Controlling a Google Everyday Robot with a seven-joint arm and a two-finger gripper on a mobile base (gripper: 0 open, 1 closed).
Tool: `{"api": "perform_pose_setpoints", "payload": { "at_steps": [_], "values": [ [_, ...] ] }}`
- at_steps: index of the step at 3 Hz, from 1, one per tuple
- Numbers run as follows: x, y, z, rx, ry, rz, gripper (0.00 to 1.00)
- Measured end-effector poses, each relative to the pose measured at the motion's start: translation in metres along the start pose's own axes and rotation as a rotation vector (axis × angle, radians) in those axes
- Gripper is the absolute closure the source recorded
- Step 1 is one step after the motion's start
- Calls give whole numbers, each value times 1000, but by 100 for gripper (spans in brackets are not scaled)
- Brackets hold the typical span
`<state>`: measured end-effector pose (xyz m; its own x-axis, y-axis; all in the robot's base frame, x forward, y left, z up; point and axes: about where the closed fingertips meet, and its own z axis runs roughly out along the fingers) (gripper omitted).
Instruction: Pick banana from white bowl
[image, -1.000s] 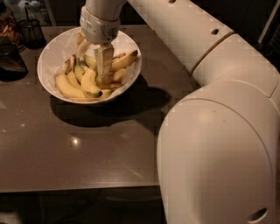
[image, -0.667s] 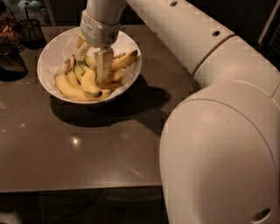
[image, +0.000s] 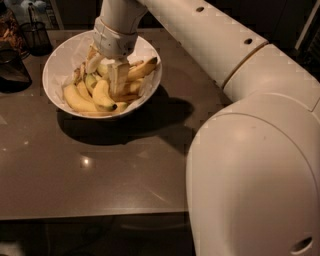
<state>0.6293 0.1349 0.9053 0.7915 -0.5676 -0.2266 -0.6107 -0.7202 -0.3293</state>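
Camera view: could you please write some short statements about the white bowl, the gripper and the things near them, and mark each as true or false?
1. The white bowl holds several bananas. True.
2. The gripper hangs over a bare part of the table, far from the bowl. False: it is down inside the bowl, among the bananas.
3. The bowl stands on a dark table. True.
4. The mesh cup stands in front of the bowl, near the table's front edge. False: it stands behind the bowl, at the upper left of the picture.
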Motion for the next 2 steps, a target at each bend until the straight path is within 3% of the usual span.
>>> {"api": "perform_pose_setpoints", "payload": {
  "at_steps": [1,2],
  "values": [
    [-1,0,5,7,-15,7,34],
    [1,3,7,23,-11,39,54]
  ]
}}
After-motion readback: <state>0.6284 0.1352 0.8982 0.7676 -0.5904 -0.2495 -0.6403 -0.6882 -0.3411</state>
